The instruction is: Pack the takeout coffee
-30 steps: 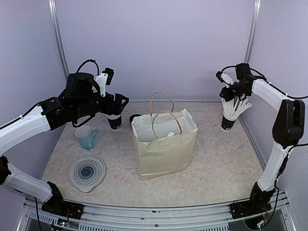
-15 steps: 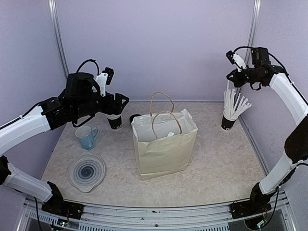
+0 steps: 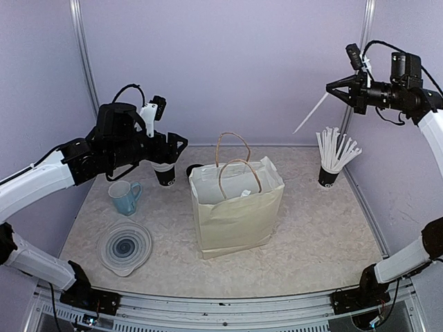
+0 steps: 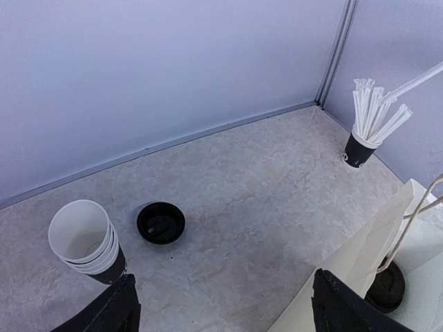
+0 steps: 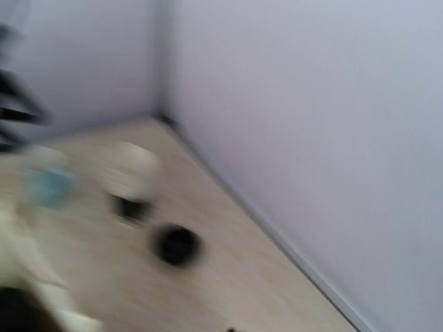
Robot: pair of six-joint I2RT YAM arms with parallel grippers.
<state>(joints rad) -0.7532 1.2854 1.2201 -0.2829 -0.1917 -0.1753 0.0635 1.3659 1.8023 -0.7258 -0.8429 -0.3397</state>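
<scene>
Pale marbled bench (image 3: 318, 235) boxed by lilac walls (image 3: 221, 62). At centre, open paper bag (image 3: 235, 214), handles (image 3: 232, 133) up, lidded cup (image 4: 386, 290) low inside, seen only by its black lid. High at 2 o'clock, right fingers (image 3: 340, 89) clenched on one white straw (image 3: 311, 114), slanted down toward the bag. Best carried over the bag mouth, steered between the handles, lowered beside the cup, released only once inside; likely to tip the light bag if dragged on its rim. Around: grey ribbed dish (image 3: 124, 246) at 8 o'clock, blue mug (image 3: 124, 197) at 9, left fingers (image 4: 114, 312) spread wide, empty, by nested lidless cups (image 4: 86, 242) at 10, loose black lid (image 4: 160, 223) just beside, cup of straws (image 3: 328, 174) at 2.
</scene>
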